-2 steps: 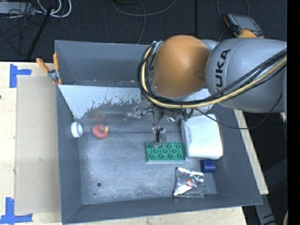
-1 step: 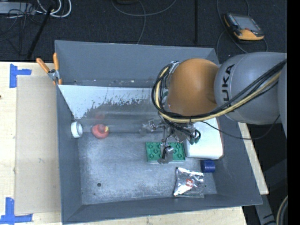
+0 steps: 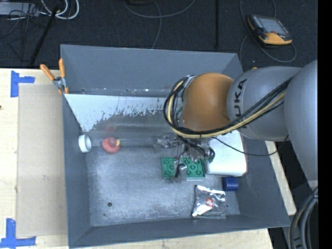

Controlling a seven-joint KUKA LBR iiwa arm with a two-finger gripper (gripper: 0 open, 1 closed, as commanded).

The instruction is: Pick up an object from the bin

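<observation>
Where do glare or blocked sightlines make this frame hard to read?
Camera view: light washes the bin's far wall pale at the left; the foil packet glints; the arm's orange cover hides much of the hand, which sits low at the green block.

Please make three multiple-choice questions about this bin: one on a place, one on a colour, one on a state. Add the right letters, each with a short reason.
1. The gripper is over:
A the studded plate
B the foil packet
C the white block

2. The studded plate is:
A red
B green
C yellow

3. The foil packet:
A hangs from the gripper
B rests on the white block
C lies on the bin floor

Answers:
1 A, the plate lies right beneath the gripper.
2 B, its studded face is green.
3 C, it lies on the floor near the front wall.
</observation>
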